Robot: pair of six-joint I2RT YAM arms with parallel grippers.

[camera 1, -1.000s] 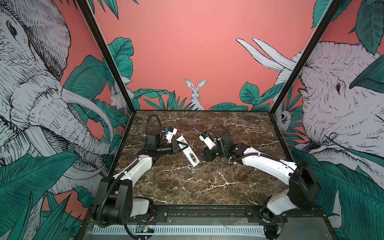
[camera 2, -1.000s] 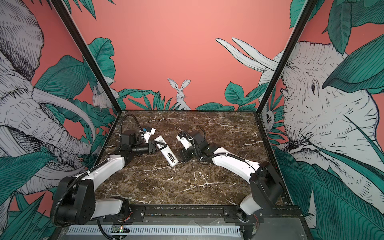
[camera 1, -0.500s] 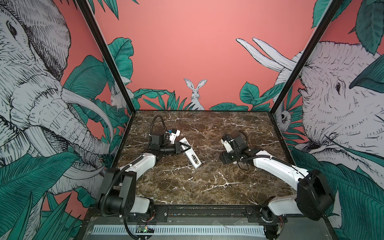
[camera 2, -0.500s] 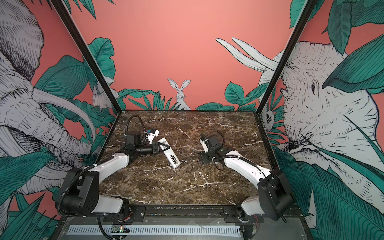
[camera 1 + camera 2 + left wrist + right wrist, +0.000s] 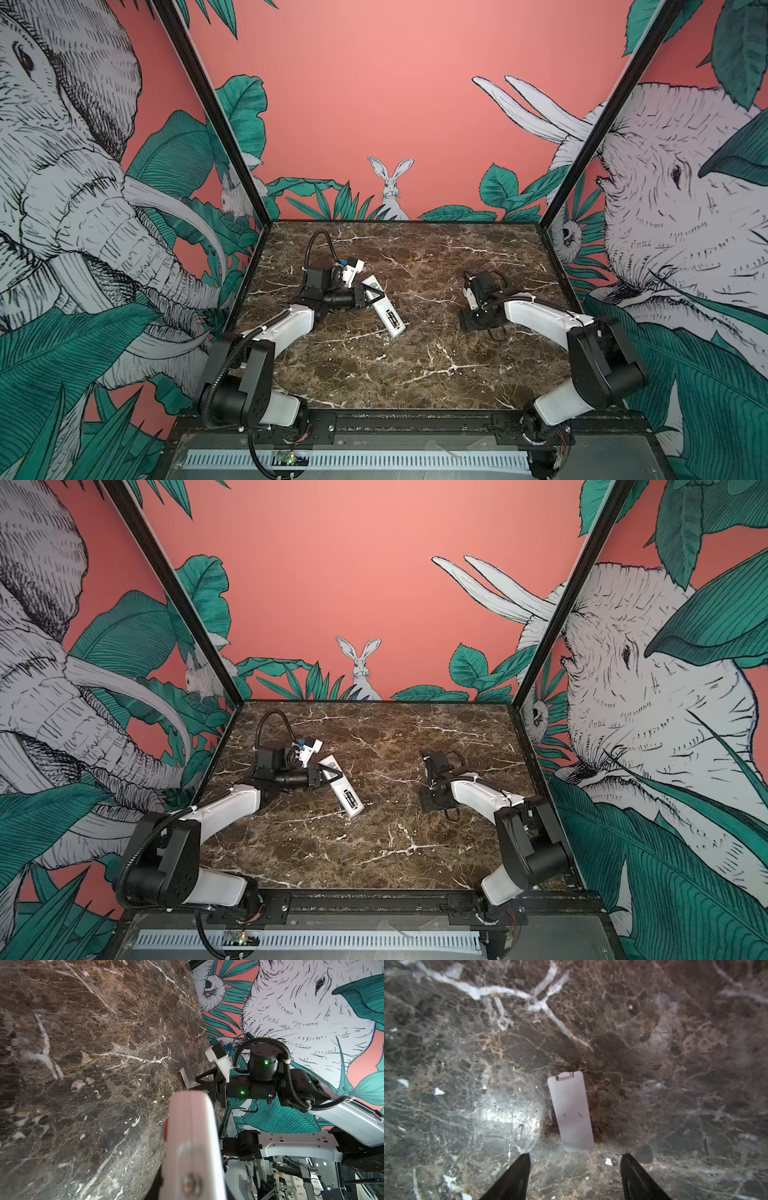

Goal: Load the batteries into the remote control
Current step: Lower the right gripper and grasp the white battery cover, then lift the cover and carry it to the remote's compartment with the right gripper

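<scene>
On the brown marble table (image 5: 415, 374), left end effector (image 5: 371, 297) clamps the remote control (image 5: 384, 309); right end effector (image 5: 575, 1176) gapes empty.

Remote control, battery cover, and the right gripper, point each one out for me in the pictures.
remote control (image 5: 383, 308), a top view, middle of its white back.
battery cover (image 5: 571, 1112), right wrist view, centre of the flat white panel lying on the marble.
right gripper (image 5: 575, 1176), right wrist view, midway between its open black fingertips.
</scene>
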